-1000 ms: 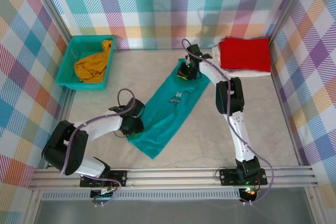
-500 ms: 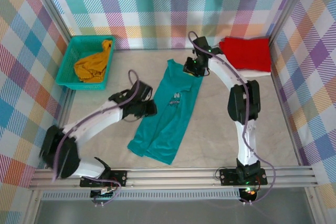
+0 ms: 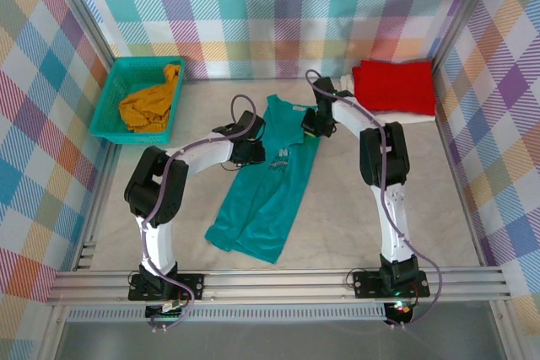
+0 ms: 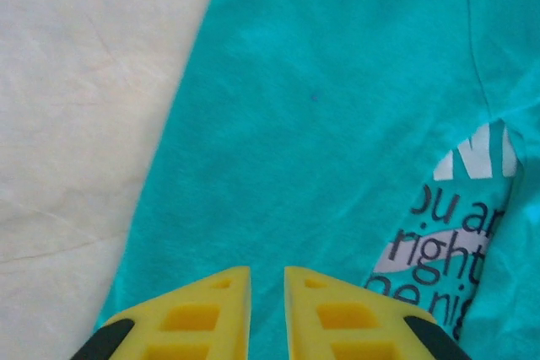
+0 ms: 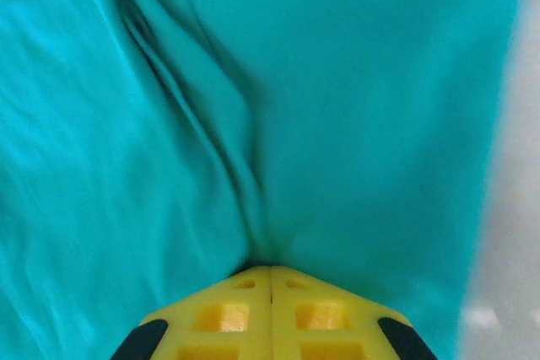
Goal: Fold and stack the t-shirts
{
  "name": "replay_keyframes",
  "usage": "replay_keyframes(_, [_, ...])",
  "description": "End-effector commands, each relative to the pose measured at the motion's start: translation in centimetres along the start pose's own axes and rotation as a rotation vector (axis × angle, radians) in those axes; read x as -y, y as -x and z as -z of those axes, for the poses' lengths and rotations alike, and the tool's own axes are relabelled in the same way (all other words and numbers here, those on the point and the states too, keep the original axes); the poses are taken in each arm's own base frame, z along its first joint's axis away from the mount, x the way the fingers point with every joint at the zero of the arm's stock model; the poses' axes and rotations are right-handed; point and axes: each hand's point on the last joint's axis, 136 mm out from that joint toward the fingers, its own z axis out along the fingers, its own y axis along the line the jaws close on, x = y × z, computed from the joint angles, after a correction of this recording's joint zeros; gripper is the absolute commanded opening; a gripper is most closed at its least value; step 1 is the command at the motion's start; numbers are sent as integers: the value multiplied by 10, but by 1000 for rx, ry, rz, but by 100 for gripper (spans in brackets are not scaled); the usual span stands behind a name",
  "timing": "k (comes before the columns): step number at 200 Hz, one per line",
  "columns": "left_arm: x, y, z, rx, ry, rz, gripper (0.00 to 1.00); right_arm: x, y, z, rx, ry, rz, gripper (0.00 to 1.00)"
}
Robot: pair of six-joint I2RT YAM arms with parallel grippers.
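1. Change: the teal cotton t-shirt with white and dark lettering lay a second ago as a narrow slanted strip. It now lies broader and nearly lengthwise on the table, collar toward the far wall and hem toward the arm bases.
2. The left gripper has moved from the lower left hem up to the shirt's left edge beside the lettering. Its yellow fingers stand almost together with a slim gap. Cannot tell whether any cloth is caught.
3. The right gripper has shifted little and sits at the upper right edge. Its jaws have clenched, and a crease of teal cloth runs straight into the tips, so I read this as a pinch on the shirt.
4. Judgement: the shirt is being folded. The sides are already folded in over the print.
5. The folded red t-shirt sits atop a white one at the far right corner.
6. The crumpled mustard-yellow t-shirt waits in the teal plastic mesh basket at far left.
7. Surface: a pale cream, faintly wrinkled table covering.
8. Room: pastel plaid walls on three sides, and an aluminium rail along the near edge.
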Motion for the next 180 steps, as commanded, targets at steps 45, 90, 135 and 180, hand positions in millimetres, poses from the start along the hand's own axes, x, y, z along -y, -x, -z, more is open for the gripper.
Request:
replay_keyframes(45, [-7,54,84,245,27,50,26,-33,75,-63,81,142,-9,12])
replay_keyframes(90, [-8,60,126,340,-25,72,32,-80,114,43,232,303,95,21])
replay_keyframes(135, [-37,12,138,288,-20,76,33,-82,26,115,179,247,202,27])
replay_keyframes(180, [-45,-35,116,213,-99,63,32,-28,-53,81,77,16,214,7])
